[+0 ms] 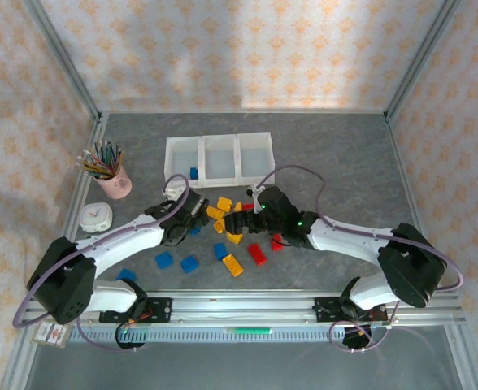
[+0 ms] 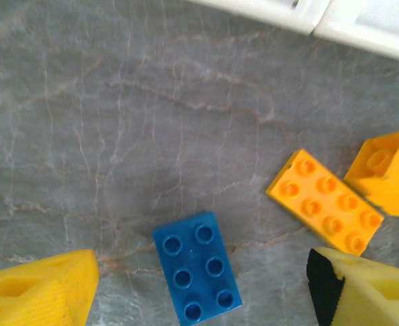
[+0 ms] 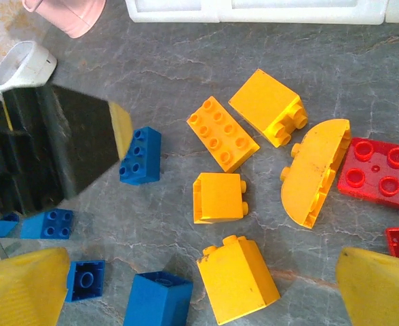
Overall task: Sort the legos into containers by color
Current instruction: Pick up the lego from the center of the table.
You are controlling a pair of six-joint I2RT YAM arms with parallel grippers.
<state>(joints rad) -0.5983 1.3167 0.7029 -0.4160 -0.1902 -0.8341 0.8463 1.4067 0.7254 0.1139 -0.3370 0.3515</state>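
**Lego sort: early stage, blue pick pending**

The legos [image 1: 231,236] remain almost entirely unsorted, scattered on the grey table [image 1: 345,154] between the two arms and in front of the containers [image 1: 220,137]. Yellow-orange pieces sit at the centre, red bricks [image 1: 258,254] toward the right arm and loose blue ones [image 1: 164,260] toward the left. One blue piece [image 1: 193,172] already lies in the left compartment. The other two compartments look bare from above.

The left gripper [image 2: 203,268] hangs over a blue brick [image 2: 197,275] that lies flat on the table, studs up. Its jaws stand apart with a clear gap on each side of the brick, and nothing is held. The right gripper [image 3: 203,285] is spread wide above the yellow-orange cluster, straddling an orange brick [image 3: 239,278] without touching it.

Judgement: the step in hand is the pick of the blue brick, presumably bound for the left compartment.

- The next move calls for a straight descent and a close across the brick's narrow sides.
- The brick lies slightly askew to the jaws, so a small wrist turn may help.
- An orange plate [image 2: 325,202] lies near the right-hand finger and should be kept clear.

A pink pencil cup [image 1: 113,180] stands well to the left, outside the work.
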